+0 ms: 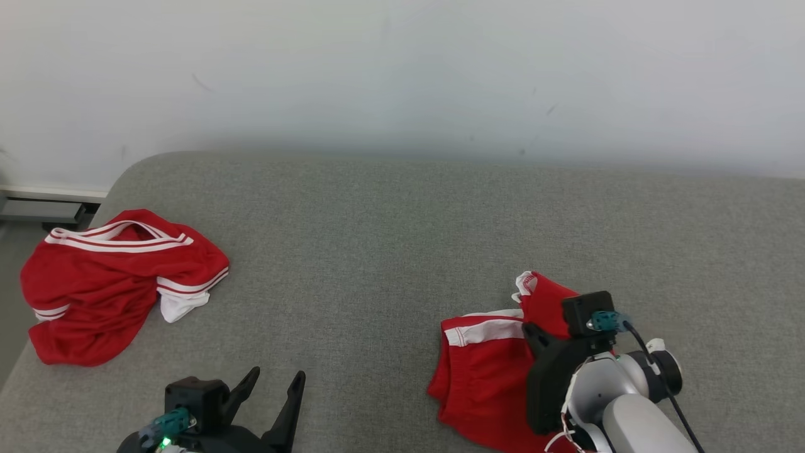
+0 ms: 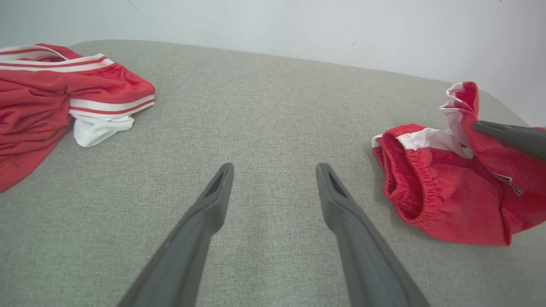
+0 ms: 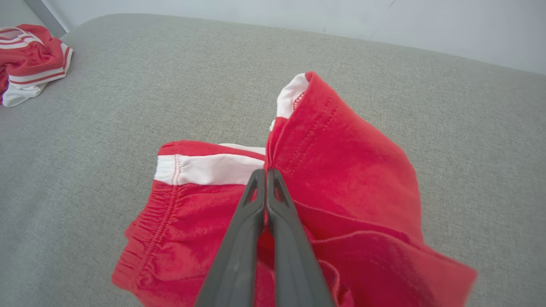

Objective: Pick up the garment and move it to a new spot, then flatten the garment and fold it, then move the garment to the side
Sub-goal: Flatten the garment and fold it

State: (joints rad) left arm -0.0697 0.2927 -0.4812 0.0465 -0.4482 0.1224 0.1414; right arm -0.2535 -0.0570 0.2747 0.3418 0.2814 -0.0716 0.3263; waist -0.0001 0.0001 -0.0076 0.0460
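Note:
The garment [image 1: 481,371], red shorts with a white band and an elastic waist, lies crumpled on the grey cushion at the right. My right gripper [image 3: 265,172] is shut on a raised fold of it [image 3: 349,170], pinching the red cloth beside the white band. In the head view the right gripper [image 1: 531,330] sits over the garment's upper part. My left gripper [image 1: 277,374] is open at the lower left, holding nothing, its fingers [image 2: 213,200] pointing across bare cushion. The garment [image 2: 443,200] lies to its right, with a right finger [image 2: 507,134] on it.
A second red garment [image 1: 107,283] with white stripes lies bunched at the cushion's far left edge. The grey cushion [image 1: 377,251] stretches wide between the two garments. A pale wall [image 1: 402,75] stands behind it, and floor shows beyond the left edge.

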